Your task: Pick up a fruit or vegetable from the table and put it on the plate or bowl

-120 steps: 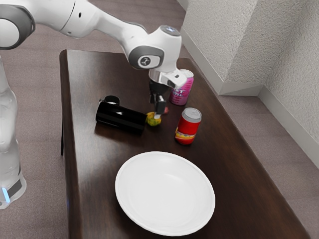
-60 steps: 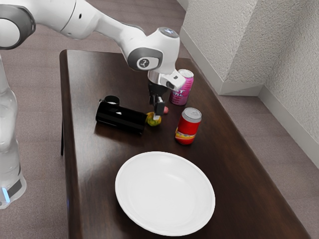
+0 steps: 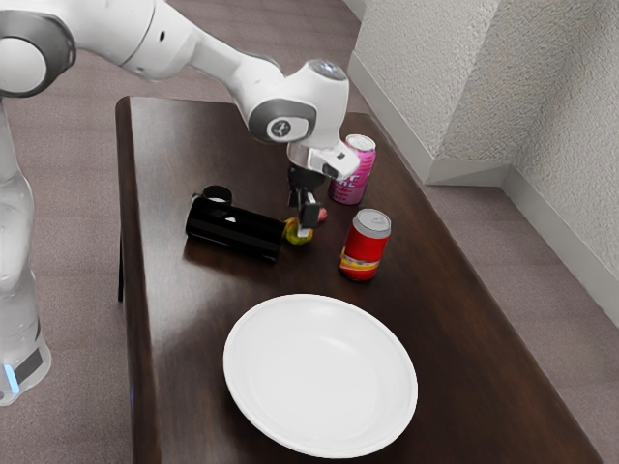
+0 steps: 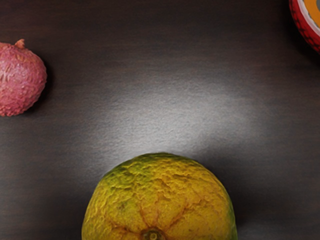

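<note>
Since one second ago: hand is edging toward the exterior view's left, uncovering more of the pink can [image 3: 350, 170]. Fruits, cans and plate are keeping their places.

Exterior view.
- Arm [image 3: 193, 48], one: reaching in from upper left, with the gripper [image 3: 306, 218] hanging right over the citrus [image 3: 294, 233]. Whether it is gripping or open cannot be told from this side.
- Citrus, one, yellow-green: sitting on the table [image 3: 160, 300], just beside the end of the black tube [image 3: 232, 227].
- Lychee [image 3: 322, 215], one, pink-red: peeking out just beyond the gripper.
- Cans, two, both standing upright: pink one is carrying white lettering too small to read; red can [image 3: 366, 245] is showing a yellow band at its base and no legible writing.
- Black tube, one: lying on its side.
- Plate [image 3: 290, 425], one, white: sitting nearest the camera, well apart from the citrus.

Wrist view.
- Citrus [image 4: 159, 200]: showing rough, wrinkled skin and a stem scar, sitting just under the hand.
- Lychee [image 4: 20, 77]: lying apart from the citrus on the table [image 4: 165, 100].
- Red can [image 4: 306, 22]: showing one edge, no lettering.
</note>
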